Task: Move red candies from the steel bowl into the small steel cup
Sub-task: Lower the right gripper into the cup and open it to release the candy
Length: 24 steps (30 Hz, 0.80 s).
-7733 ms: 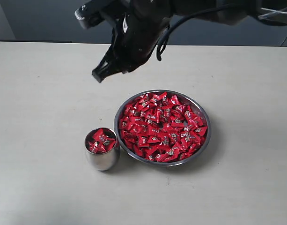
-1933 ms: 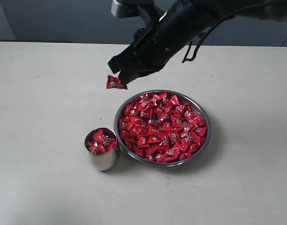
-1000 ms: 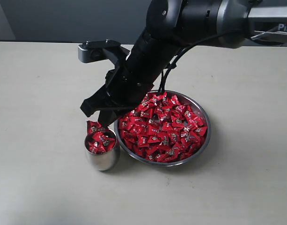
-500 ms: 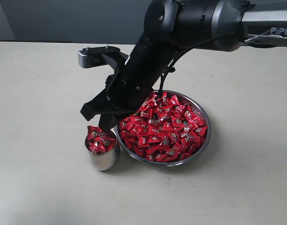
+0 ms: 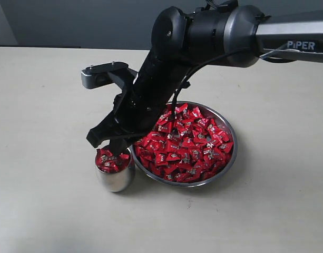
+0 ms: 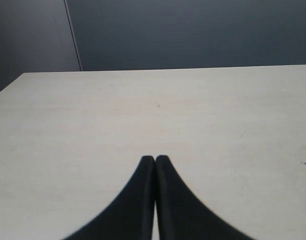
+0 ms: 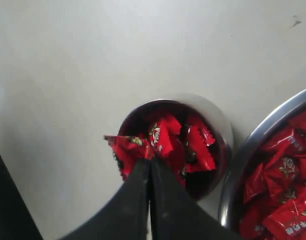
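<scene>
The cup point(image 5: 115, 178) stands upright on the pale table point(image 5: 45, 105), heaped to the rim with candies point(image 5: 111, 161). The bowl point(image 5: 188, 184) sits just beside the cup, on the side away from the table's left edge. Their rims are so close that I cannot tell whether they touch. The bowl is filled with a dense layer of the same red candies point(image 5: 187, 145), their small pale marks catching the light.

The right gripper point(image 5: 117, 149) reaches across the far left part of the bowl's rim and hangs directly over the cup, its tips just above the heap. Its black arm point(image 5: 166, 79) slopes up and away from the cup, over the bowl. In the right wrist view the two fingers point(image 7: 165, 200) are pressed together with no gap between them, and they seem to pinch the edge of one candy point(image 7: 129, 147). That candy lies at the top of the heap, with one twisted end sticking out past the cup's rim. It is touching the candies under it, though how much of its weight rests on them is not clear.

The left gripper point(image 6: 155, 159) is clenched too. Its fingertips meet with nothing between them, and it hovers over bare table. Only its own wrist view shows it, so where it stands relative to the cup cannot be told.
</scene>
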Available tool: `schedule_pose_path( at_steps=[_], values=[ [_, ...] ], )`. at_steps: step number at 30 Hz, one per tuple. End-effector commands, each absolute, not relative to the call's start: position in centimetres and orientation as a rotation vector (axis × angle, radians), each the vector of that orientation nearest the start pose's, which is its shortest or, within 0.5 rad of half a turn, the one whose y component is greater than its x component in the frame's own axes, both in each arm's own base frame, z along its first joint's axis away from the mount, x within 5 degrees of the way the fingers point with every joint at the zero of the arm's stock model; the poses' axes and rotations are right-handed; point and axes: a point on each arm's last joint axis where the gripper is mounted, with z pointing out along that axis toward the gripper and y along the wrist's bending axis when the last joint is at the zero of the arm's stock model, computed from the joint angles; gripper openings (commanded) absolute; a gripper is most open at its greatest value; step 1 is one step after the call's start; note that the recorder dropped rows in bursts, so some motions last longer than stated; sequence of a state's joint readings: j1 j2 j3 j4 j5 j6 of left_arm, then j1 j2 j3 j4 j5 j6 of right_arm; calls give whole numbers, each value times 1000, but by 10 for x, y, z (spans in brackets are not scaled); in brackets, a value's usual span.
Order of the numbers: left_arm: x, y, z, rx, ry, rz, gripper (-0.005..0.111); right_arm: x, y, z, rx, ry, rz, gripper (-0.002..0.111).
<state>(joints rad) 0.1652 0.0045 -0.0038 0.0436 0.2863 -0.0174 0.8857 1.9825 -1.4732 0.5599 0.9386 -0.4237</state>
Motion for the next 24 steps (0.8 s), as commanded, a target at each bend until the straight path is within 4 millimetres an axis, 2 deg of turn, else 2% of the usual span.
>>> schedule_pose_path(
  at_steps=[1,14,24],
  values=[
    [54,10,187,-136,1765,148,0,232,343,207,-1419,2555,769,-1],
    [54,10,187,-136,1765,148,0,237,342,205,-1388,2551,705,-1],
    [54,10,187,-136,1765,148,0,237,339,218,-1381,2506,691,-1]
  ],
)
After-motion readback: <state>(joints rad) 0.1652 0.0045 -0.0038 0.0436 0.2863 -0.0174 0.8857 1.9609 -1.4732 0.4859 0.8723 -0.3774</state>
